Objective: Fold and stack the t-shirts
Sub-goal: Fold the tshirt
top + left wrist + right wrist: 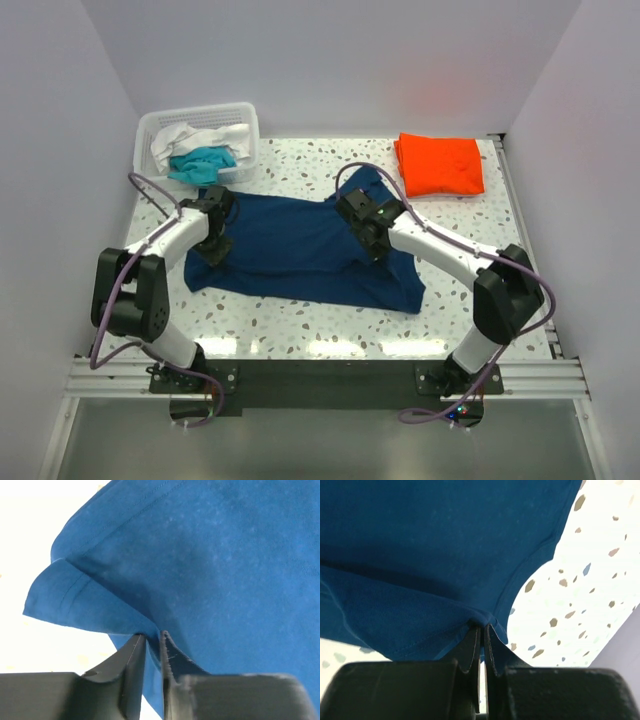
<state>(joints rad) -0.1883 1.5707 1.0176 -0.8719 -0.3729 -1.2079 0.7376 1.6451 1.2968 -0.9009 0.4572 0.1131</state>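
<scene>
The basket (150, 128) sits at the far left corner of the tabletop (300, 322), behind the left end effector (212, 246). It holds a white shirt (195, 136), with a teal shirt (205, 164) spilling over its near rim toward that end effector.

The left end effector is down on the left edge of the navy shirt (300, 250). In the left wrist view, the left end effector (153, 639) has its jaws drawn close with a fold of the navy shirt (215, 565) pinched between them. A hemmed flap lifts away to the left of the fingers (131, 660), and bright tabletop (30, 535) shows beyond it.

The navy shirt lies spread flat between the two end effectors, and its lower right corner reaches past the right one toward the near edge.

The right end effector (370, 238) is raised over the shirt's right part. From the right wrist, the right end effector (482, 629) is clamped tight on a raised ridge of the navy shirt (420, 535). A curved seamed edge runs off just right of the fingers (495, 650), with speckled tabletop (580, 585) beyond.

The orange shirt (440, 165) lies folded at the far right corner, behind and to the right of the right end effector and close to the navy shirt.
</scene>
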